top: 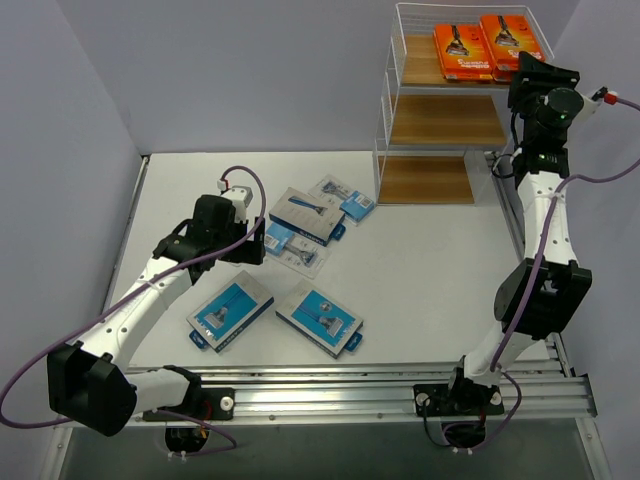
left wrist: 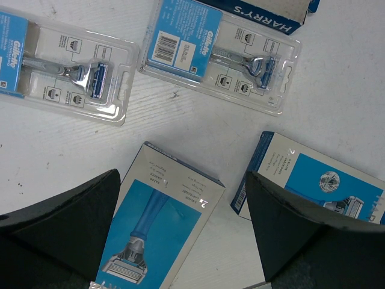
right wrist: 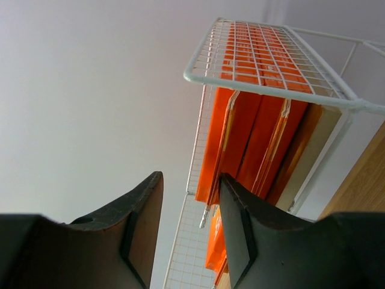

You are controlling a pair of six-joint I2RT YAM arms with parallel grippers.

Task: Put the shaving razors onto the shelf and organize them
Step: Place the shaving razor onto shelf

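Three orange razor boxes (top: 462, 50) (top: 510, 38) rest on the top tier of the white wire shelf (top: 395, 80). My right gripper (top: 522, 88) hovers at that tier's right side. In the right wrist view it (right wrist: 190, 177) is open and holds nothing, with the orange boxes (right wrist: 240, 138) just beyond its fingers. Blue-and-grey razor boxes (top: 230, 310) (top: 320, 318), a dark box (top: 305, 215) and blister packs (top: 340, 198) (top: 295, 250) lie on the table. My left gripper (left wrist: 180, 177) hangs open above one blue-and-grey box (left wrist: 156, 229), apart from it.
The shelf's two lower wooden tiers (top: 445, 120) (top: 425, 180) hold nothing. In the left wrist view a second blue-and-grey box (left wrist: 325, 174) lies partly under the right finger, and two blister packs (left wrist: 66, 66) (left wrist: 222, 60) lie further out. Grey walls (top: 70, 150) close in the table.
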